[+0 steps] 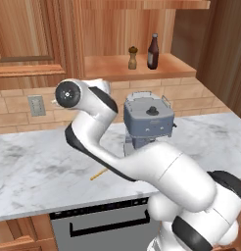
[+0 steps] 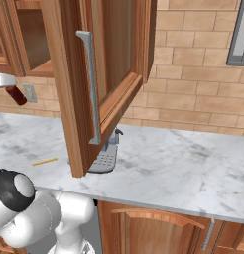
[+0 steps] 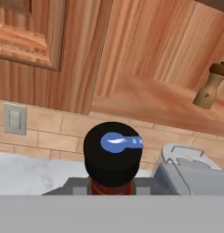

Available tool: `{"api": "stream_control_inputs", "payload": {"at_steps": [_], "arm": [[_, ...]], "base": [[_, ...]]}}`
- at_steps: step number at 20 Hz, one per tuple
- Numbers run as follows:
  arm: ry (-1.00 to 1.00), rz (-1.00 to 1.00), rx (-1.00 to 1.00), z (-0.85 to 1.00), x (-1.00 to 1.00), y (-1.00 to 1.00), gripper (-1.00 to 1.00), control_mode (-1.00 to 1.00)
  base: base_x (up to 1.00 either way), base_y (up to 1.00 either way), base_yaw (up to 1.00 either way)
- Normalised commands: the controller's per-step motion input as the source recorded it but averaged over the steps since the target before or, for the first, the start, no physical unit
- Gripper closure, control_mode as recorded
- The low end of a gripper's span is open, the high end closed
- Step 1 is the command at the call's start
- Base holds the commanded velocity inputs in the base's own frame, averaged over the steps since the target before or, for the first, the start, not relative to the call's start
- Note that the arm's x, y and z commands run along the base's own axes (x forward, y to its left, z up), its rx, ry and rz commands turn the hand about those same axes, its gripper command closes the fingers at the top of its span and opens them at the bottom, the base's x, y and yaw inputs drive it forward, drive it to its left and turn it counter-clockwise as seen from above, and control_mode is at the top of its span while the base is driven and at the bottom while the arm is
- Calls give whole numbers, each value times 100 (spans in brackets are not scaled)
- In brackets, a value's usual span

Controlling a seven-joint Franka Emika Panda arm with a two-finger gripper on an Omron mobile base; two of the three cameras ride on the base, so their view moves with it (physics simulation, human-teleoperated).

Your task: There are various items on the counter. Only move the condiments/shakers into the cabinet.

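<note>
Sauce bottle (image 3: 113, 157) sits right in front of my hand camera, black cap toward me with a blue mark on top and a sliver of red label under it. I read the gripper (image 2: 6, 84) as clamped tight on the bottle; in the right base view the bottle hangs tilted below the white hand, lifted clear of the counter (image 1: 39, 166). Ahead of the hand and higher, I see the open cabinet (image 1: 112, 66) with its flat wood shelf. The pepper shaker (image 1: 132, 58) and the brown glass bottle (image 1: 153, 51) stand upright on that shelf, just beside each other, off to the hand's right. Below the hand and to its right is the grey coffee machine (image 1: 148, 120) on the counter, against the brick wall. A wall socket (image 3: 14, 118) shows to the hand's left, under the closed cabinet door (image 3: 27, 32). A thin yellow stick (image 1: 99, 173) lies flat on the marble, nearer the counter's front edge, well apart from the hand.
</note>
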Motion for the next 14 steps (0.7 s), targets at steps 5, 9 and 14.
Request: {"api": "stream_control_inputs", "payload": {"at_steps": [5, 9, 14], "arm": [[-10, 6, 2, 24, -2, -86, 100, -100], [0, 26, 19, 0, 0, -97, 100, -100], [0, 8, 6, 0, 2, -23, 100, -100]], "base": [[0, 0, 0], [0, 0, 0], [0, 0, 0]]}}
